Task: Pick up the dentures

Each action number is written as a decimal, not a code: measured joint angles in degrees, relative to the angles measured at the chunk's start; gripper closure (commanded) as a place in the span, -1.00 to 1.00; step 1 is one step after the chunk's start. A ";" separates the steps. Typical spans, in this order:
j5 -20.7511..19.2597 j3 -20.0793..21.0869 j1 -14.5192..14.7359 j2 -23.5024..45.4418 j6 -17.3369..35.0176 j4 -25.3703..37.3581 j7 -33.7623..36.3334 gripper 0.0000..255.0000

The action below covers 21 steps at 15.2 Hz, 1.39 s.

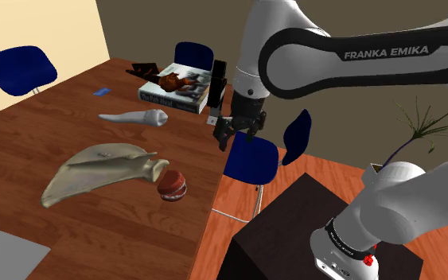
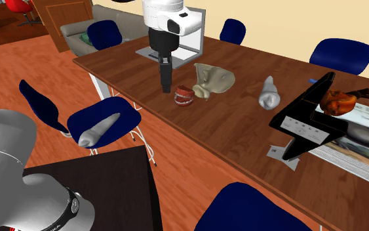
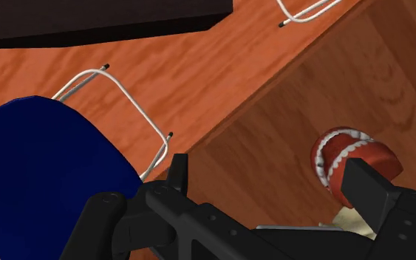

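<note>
"If the arm closes on that set of red-gummed, white-toothed dentures (image 1: pixel 171 184), how will it handle?"

"Light and stiff, I'd judge. It looks hard all through, with glossy rounded gums that could slide out of a pinch. I'd take it across the two sides of the gum arch, low down, not on the teeth."

"And its look?"

"Two dark red arches, one on the other and slightly parted, with a white row of teeth along each."

"Where does it lie?"

"On the brown wooden table (image 1: pixel 134 231), close to the edge nearest the stand. In the shoulder view it sits at about eight o'clock from the all-black two-finger gripper (image 1: pixel 238 134), which hovers by that same edge. The fingers are spread with nothing between them. In the wrist view the dentures lie just past one fingertip, untouched."

"What crowds it?"

"A pale, flat, bone-like shape (image 1: pixel 103 171) at nine o'clock, its end just beside the dentures; I cannot tell whether they touch. A pale tooth-shaped piece (image 1: pixel 134 118) lies farther off at eleven o'clock, and a thick book (image 1: pixel 178 91) well apart at twelve. A blue-seated chair (image 1: pixel 250 163) stands at three o'clock, off the table."
</note>
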 measured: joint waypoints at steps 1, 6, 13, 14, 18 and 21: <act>-0.21 1.41 -0.20 2.15 1.39 0.96 1.91 -1.00; -3.17 7.72 -1.43 12.99 8.40 5.13 11.72 -1.00; -14.31 12.67 -1.78 30.84 14.62 14.62 27.55 -1.00; -16.17 12.75 -1.31 33.32 15.32 15.89 29.78 -1.00; -21.78 12.26 1.27 40.95 16.42 20.84 36.83 -1.00; -23.24 11.73 1.79 42.97 18.33 20.59 37.88 -1.00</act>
